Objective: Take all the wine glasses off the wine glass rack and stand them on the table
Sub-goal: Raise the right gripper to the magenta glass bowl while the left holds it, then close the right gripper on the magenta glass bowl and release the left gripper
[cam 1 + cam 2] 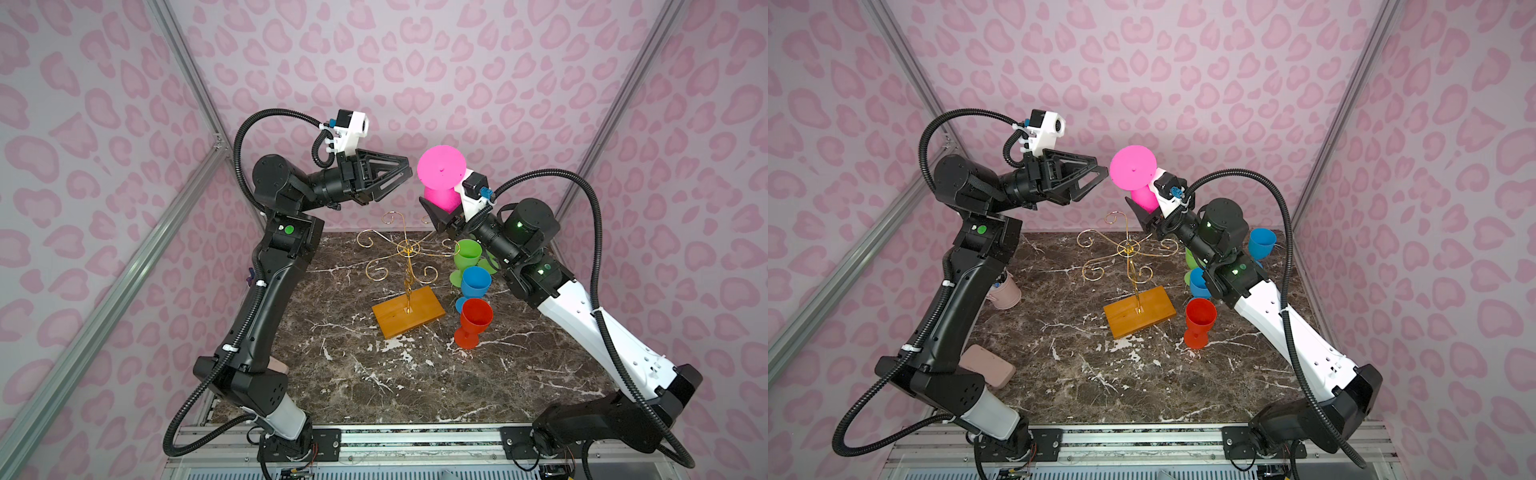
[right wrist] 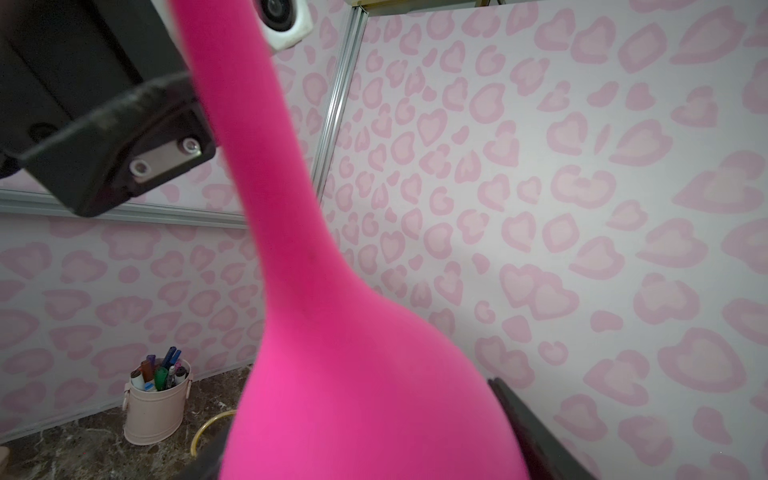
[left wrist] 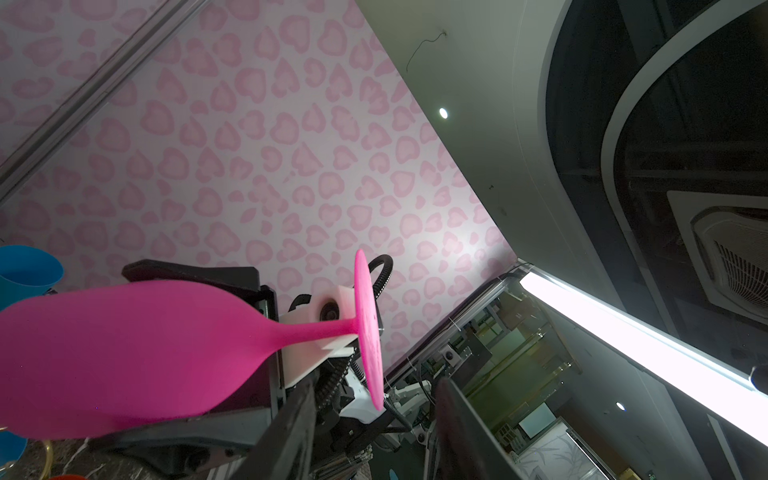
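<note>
Only the right fingers point(image 1: 436, 218) grip anything: the bowl of the pink wine glass point(image 1: 440, 166), held foot-up in the air. The left fingers point(image 1: 392, 187) stand parted, tips just beside its foot. Below both, the marble worktop point(image 1: 415, 386) carries the wine glass rack point(image 1: 395, 318), under the gap between them and apart from the glass. A green goblet point(image 1: 467, 253), a blue goblet point(image 1: 476, 282) and a red goblet point(image 1: 476, 316) stand below the right fingers.

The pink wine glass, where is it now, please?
In both top views the pink wine glass is aloft, bowl in the right gripper, above the rack's far arms.
</note>
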Robot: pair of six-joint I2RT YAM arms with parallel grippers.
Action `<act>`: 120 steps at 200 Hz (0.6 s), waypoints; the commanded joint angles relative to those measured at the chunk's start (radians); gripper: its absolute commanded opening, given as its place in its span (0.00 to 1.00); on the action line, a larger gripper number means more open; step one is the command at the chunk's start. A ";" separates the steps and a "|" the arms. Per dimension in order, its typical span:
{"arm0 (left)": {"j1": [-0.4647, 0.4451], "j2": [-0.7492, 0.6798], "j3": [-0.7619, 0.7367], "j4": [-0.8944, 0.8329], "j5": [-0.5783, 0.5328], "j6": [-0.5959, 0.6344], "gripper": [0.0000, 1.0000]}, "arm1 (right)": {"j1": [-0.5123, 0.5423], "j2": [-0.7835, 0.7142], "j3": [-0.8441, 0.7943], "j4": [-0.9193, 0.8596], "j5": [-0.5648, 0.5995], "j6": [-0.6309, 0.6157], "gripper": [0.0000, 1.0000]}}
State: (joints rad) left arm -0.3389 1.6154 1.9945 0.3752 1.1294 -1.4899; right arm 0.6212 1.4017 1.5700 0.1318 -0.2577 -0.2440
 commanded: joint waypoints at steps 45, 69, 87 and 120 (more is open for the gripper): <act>0.003 -0.056 -0.079 -0.027 -0.135 0.512 0.59 | -0.011 -0.026 0.238 -0.579 0.118 0.152 0.63; -0.003 -0.141 -0.239 0.003 -0.293 0.793 0.58 | -0.020 -0.046 0.251 -0.721 0.127 0.170 0.62; -0.020 -0.202 -0.339 0.022 -0.431 1.016 0.59 | -0.018 -0.064 0.262 -0.803 0.140 0.174 0.61; -0.050 -0.233 -0.416 0.053 -0.442 1.430 0.61 | -0.018 -0.080 0.305 -0.935 0.139 0.190 0.60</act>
State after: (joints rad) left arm -0.3729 1.4036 1.6238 0.3584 0.7540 -0.4877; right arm 0.6022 1.3319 1.8538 -0.6716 -0.1253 -0.0811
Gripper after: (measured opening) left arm 0.604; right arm 0.709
